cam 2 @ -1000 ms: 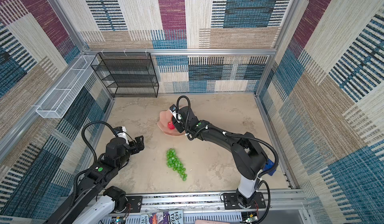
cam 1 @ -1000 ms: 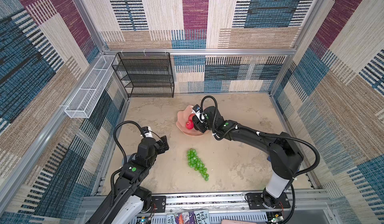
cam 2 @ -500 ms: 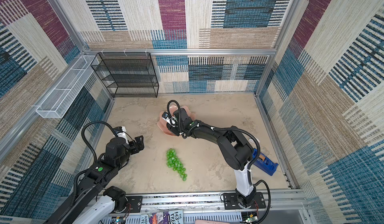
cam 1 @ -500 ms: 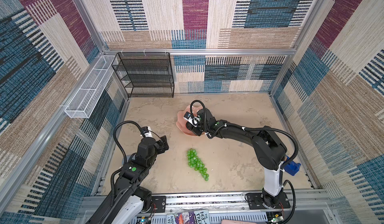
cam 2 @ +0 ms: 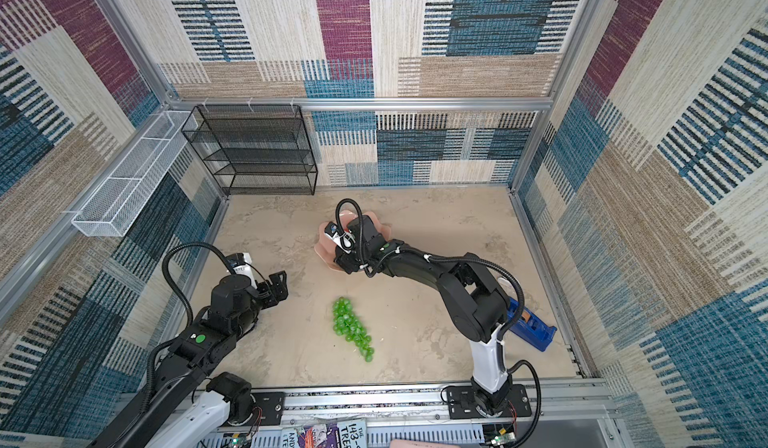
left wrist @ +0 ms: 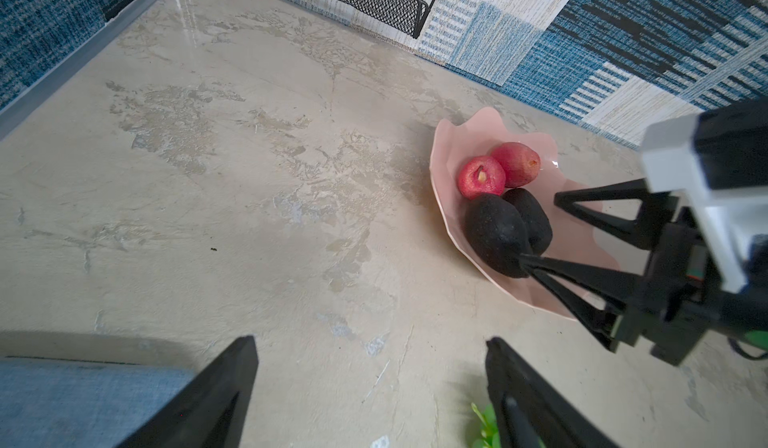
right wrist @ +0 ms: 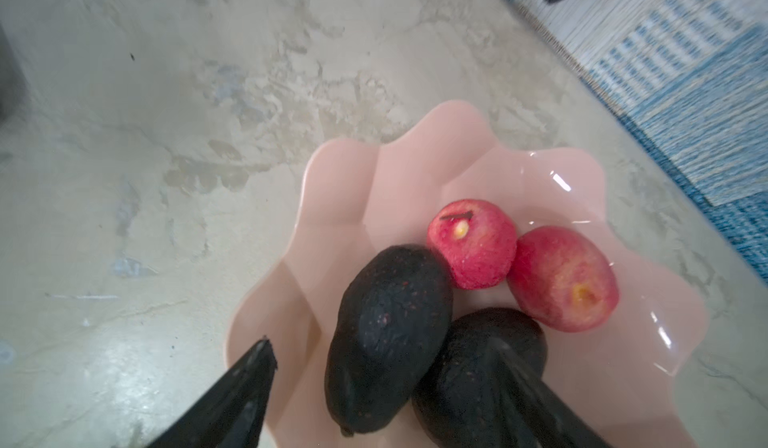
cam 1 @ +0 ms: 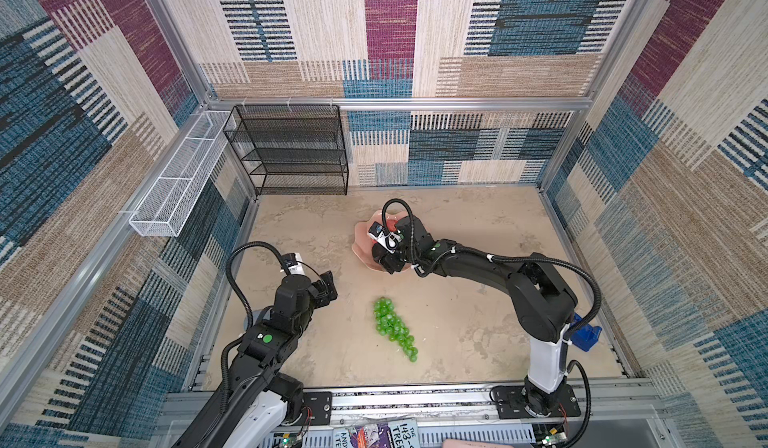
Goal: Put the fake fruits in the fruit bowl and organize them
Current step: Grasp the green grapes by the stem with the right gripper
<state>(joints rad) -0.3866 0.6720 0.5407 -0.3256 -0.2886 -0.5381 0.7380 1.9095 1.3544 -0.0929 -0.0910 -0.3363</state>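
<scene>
The pale pink fruit bowl (right wrist: 374, 184) (cam 1: 360, 242) (cam 2: 325, 247) (left wrist: 446, 143) holds two red apples (right wrist: 471, 250) (right wrist: 561, 277) (left wrist: 480, 176) and two black avocados (right wrist: 386, 334) (right wrist: 457, 375) (left wrist: 494, 234). My right gripper (right wrist: 380, 354) (left wrist: 540, 228) hangs open over the bowl. Its fingers straddle the nearer avocado, with a gap on one side. The green grapes (cam 1: 392, 327) (cam 2: 351, 327) lie on the table in front of the bowl. My left gripper (left wrist: 372, 342) (cam 1: 326, 284) (cam 2: 278, 284) is open and holds nothing, left of the grapes.
A black mesh rack (cam 1: 291, 151) stands at the back left against the wall. A white mesh tray (cam 1: 174, 188) hangs on the left wall. A blue tape dispenser (cam 1: 586, 336) (cam 2: 532, 329) sits by the right arm's base.
The right gripper's jaws have opened over the bowl, and an avocado now lies loose between them. The right arm's elbow has swung inward. The left arm has not moved.
</scene>
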